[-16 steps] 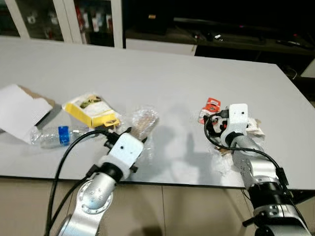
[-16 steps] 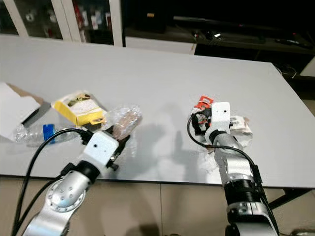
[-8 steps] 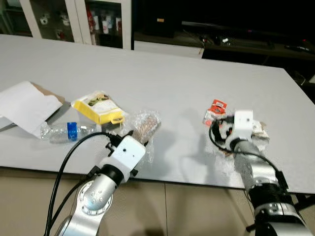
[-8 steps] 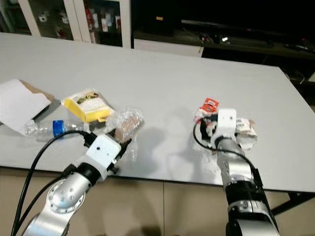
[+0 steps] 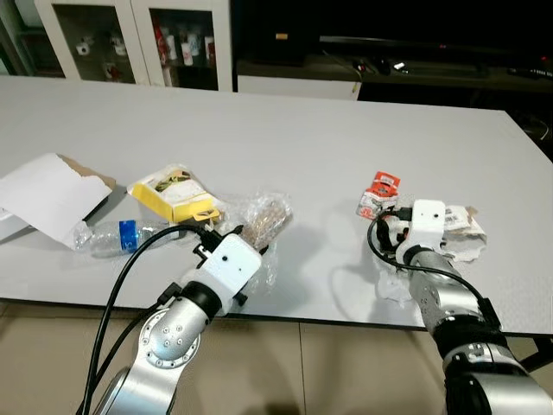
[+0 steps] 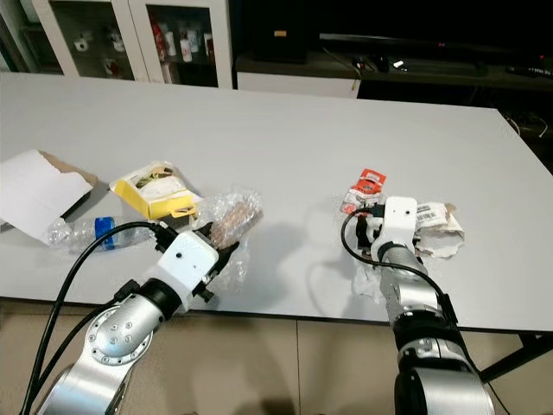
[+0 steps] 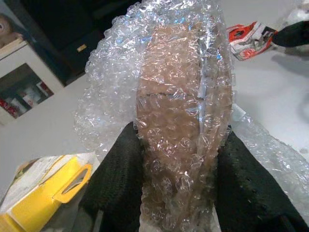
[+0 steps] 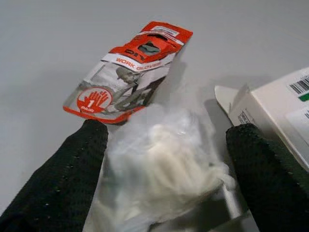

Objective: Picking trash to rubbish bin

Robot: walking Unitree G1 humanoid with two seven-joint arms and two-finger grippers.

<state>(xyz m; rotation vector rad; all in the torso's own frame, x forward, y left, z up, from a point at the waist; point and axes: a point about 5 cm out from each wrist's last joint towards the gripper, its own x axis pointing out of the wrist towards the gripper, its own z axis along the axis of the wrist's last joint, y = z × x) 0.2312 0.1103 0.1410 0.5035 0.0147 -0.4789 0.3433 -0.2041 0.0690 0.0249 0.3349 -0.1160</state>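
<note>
Looking down through the left eye view, the left hand (image 5: 244, 235) sits at the near edge of the worktop (image 5: 285, 130) with the bubble-wrap bundle (image 5: 263, 216) running straight out ahead of it, long axis in line with the fingers; a yellow carton (image 5: 173, 192) and a plastic bottle (image 5: 108, 237) lie off to its outer side. The right hand (image 5: 393, 226) is well apart, with the red glove packet (image 5: 378, 192) just beyond its fingertips and a white labelled box (image 5: 462, 226) beside it. In the left wrist view the two black fingers (image 7: 118, 181) press on either side of the bundle's lower end, closed around it. In the right wrist view the fingers (image 8: 72, 179) stand spread, and a crumpled clear bag (image 8: 161, 166) lies between them, not yet pinched (this is probably the next grasp, needing only a straight closing). No rubbish bin can be made out.
</note>
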